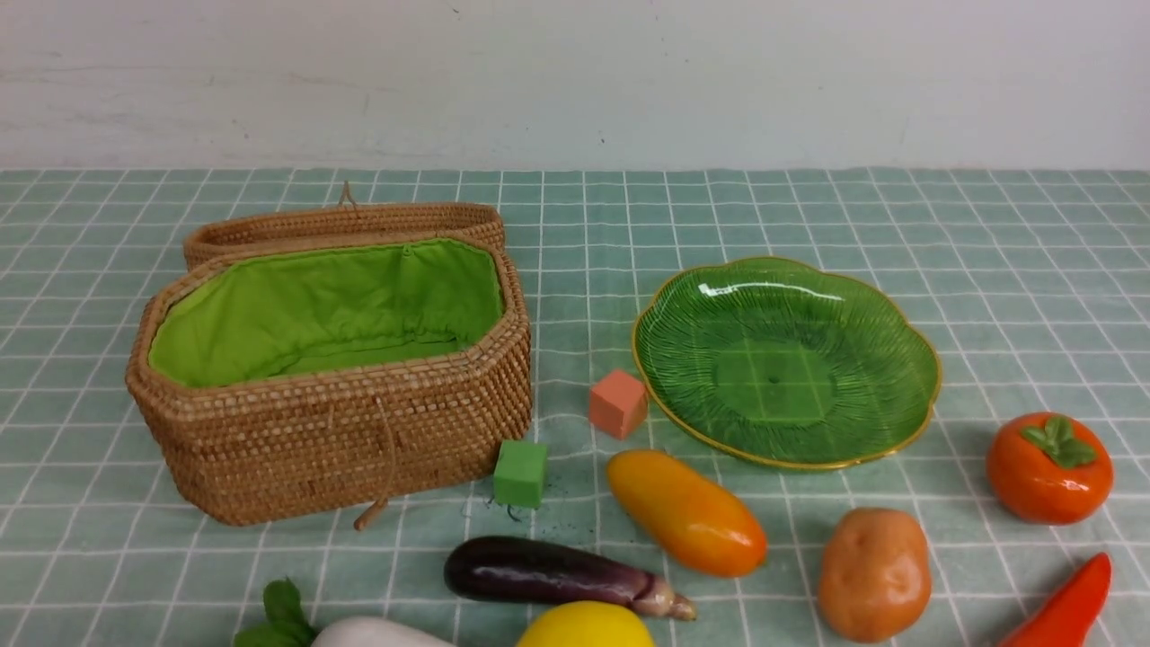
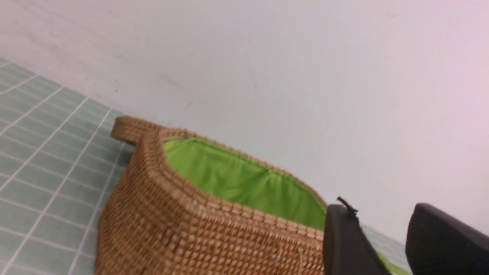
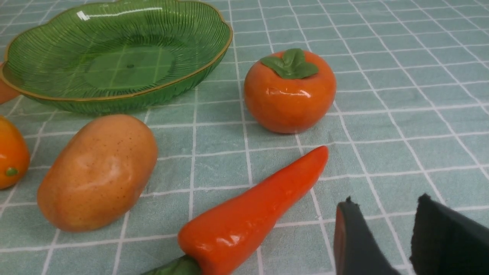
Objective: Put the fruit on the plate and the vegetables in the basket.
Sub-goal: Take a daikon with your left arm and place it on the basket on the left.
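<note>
— Where does everything sit?

— In the front view the basket fills the left middle, its long side running left to right and its lid thrown back behind it. The plate lies flat on the table, right of centre.

— And the loose pieces?

— Along the bottom. The mango slants from upper left to lower right, just below the plate's rim. The eggplant lies nearly level, stem end to the right, with the lemon just under it at the frame's edge. The radish is cut off at the bottom, leaves to the left. The potato lies on its side at lower right and the persimmon sits cap-up near the right edge. The pepper, in the bottom right corner, aims its tip up and rightward.

— The hands?

— The left hand is held well in front of the basket, fingers apart, holding nothing. The right hand is parted too, empty, near the pepper.
</note>
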